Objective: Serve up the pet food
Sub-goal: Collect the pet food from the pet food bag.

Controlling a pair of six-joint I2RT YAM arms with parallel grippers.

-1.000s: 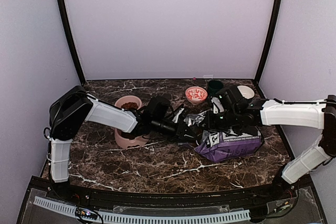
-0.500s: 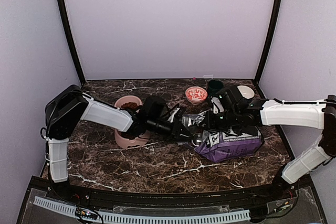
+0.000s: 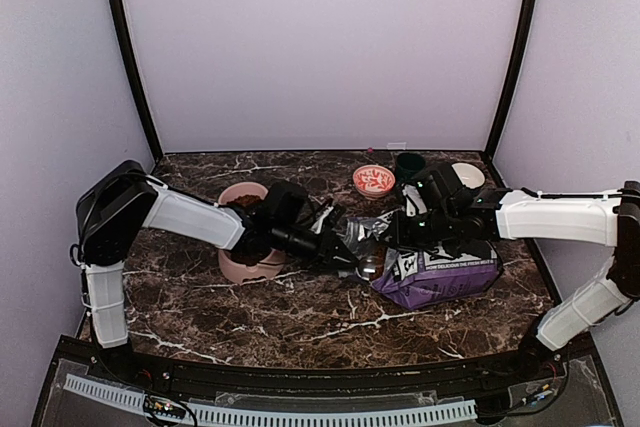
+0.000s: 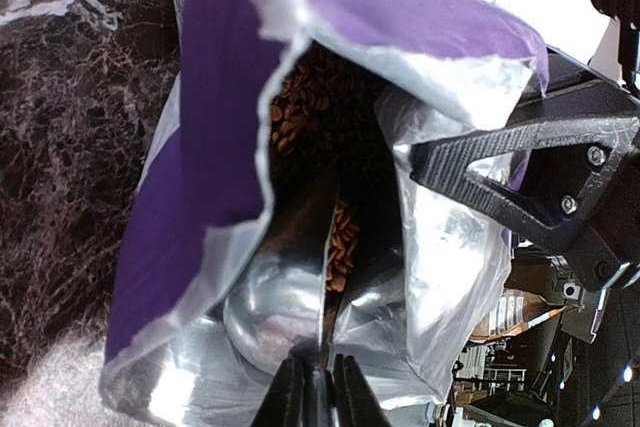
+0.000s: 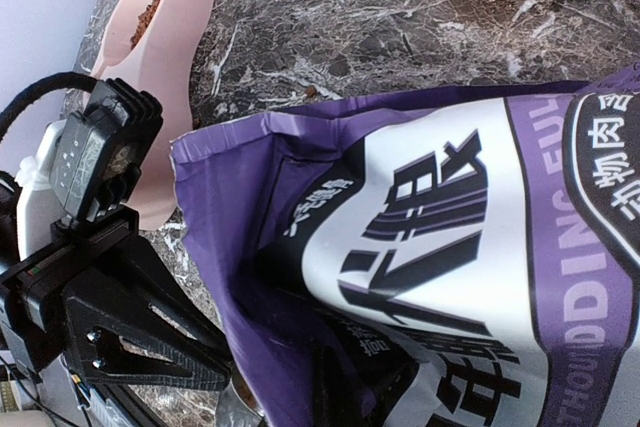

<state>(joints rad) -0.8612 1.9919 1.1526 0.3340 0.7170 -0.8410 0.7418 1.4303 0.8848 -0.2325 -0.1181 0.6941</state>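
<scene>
Holding your spoon [image 4: 265,297] in the open bag [image 4: 220,97], with kibble [image 4: 343,237] lying on the spoon and deeper inside.
Your left claw [image 4: 318,387] is gripping the spoon handle; your right claw [image 3: 398,235] is pinching the bag rim, fully closed.

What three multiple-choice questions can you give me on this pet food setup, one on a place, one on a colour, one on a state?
1. Where is the scoop end of the spoon?
A) in the pink bowl
B) inside the bag
C) flat on the table

2. What colour is the bag's outside?
A) green
B) yellow
C) purple and white

3. How is the left tool?
A) shut on the spoon's handle
B) wide open
C) shut on nothing

Answers:
1 B: the left wrist view shows it within the bag's open mouth, beside the pet food.
2 C: the right wrist view shows the printed side.
3 A: its fingers pinch the thin handle.
</scene>
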